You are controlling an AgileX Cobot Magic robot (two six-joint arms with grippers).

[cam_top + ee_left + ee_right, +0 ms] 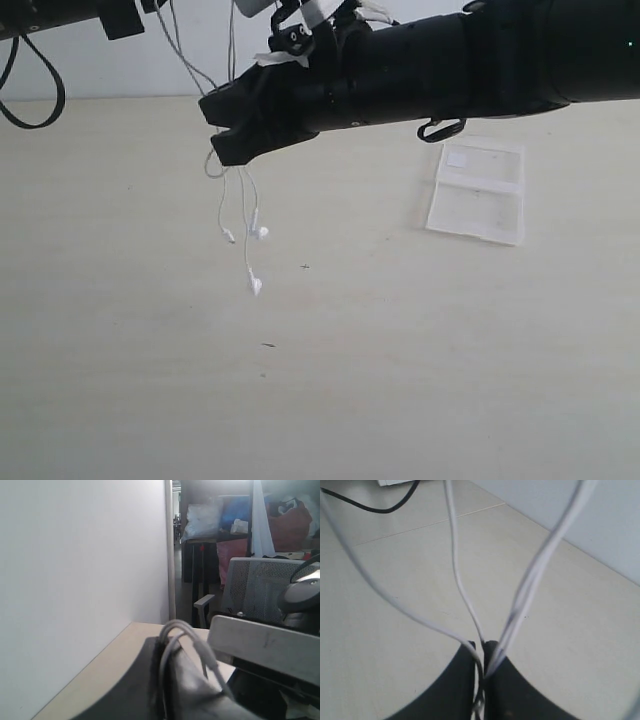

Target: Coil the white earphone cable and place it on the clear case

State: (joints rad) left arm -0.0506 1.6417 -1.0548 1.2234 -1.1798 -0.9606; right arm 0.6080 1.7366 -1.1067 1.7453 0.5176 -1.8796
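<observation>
A pale beige table [330, 400] runs back to a plain white wall. The left wrist view looks past that wall into a cluttered room with a grey mesh office chair [260, 587].

The right gripper [222, 128] is opening slightly around the white earphone cable [246, 200]. In the right wrist view its two black fingers [462, 690] stand slightly apart, with several strands running through the gap. Below the tips the cable hangs free. Two earbuds and one more small end dangle just above the table without touching it. Above the tips, strands fan upward and away toward the left gripper [167, 690]. There a loop of the cable lies over the top of the black finger body. Whether those jaws are closed on the wire or only carrying it, I cannot tell.

The clear case [477, 190] lies flat on the table, well apart from the right gripper's tips. It sits back along the arm, under and just beyond the forearm, with nothing on it. The forearm passes just above the case's far edge in the exterior view.

A thick black robot cable [35, 105] loops down near the wall beside the left arm.

The right arm reaches nearly level across the middle of the table, its tips pointing slightly downward.
</observation>
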